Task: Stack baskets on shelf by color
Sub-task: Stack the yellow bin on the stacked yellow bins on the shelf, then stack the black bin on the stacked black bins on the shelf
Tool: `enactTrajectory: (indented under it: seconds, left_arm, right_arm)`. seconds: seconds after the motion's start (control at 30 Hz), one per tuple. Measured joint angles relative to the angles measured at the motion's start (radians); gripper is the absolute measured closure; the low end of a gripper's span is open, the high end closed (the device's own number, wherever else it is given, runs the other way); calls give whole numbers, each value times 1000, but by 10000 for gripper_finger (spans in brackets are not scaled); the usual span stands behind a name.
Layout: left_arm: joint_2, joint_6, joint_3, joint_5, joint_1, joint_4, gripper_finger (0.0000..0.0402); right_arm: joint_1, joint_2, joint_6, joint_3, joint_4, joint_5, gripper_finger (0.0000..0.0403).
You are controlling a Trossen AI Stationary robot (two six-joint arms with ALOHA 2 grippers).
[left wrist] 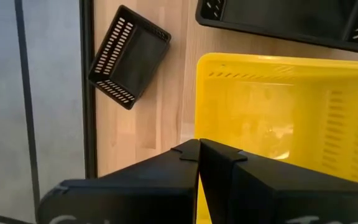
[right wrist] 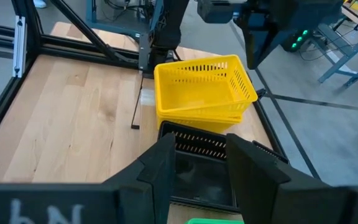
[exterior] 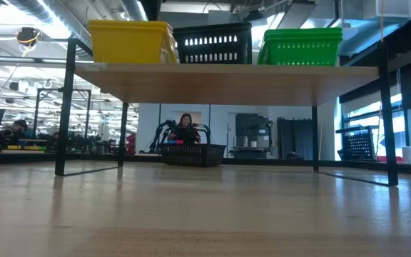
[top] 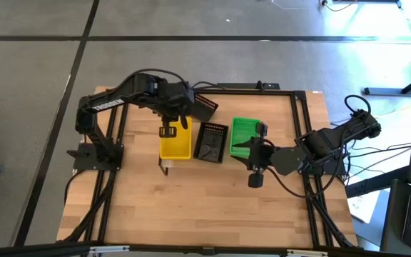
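The left gripper point(top: 167, 131) hovers above the yellow baskets point(top: 175, 143), jaws clenched empty; the loose black basket point(top: 204, 108) wants a released-jaw rim grasp.

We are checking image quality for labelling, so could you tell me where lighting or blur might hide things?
Low view: bright windows backlight the shelf, leaving its underside shaded and the black basket dim. Left wrist view: the left gripper is a soft dark mass. High view: evenly lit.
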Motion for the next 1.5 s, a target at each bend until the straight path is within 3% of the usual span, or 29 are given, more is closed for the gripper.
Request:
enactTrajectory:
  seconds: [1.23, 1.5]
  left_arm:
    - [72, 22, 0, 83, 22, -13, 401]
    - [34, 29, 0, -8, 49, -12, 401]
  right_arm:
    - [0, 0, 1, 0, 16, 0, 264]
    - [-27, -27, 82, 0, 33, 104, 264]
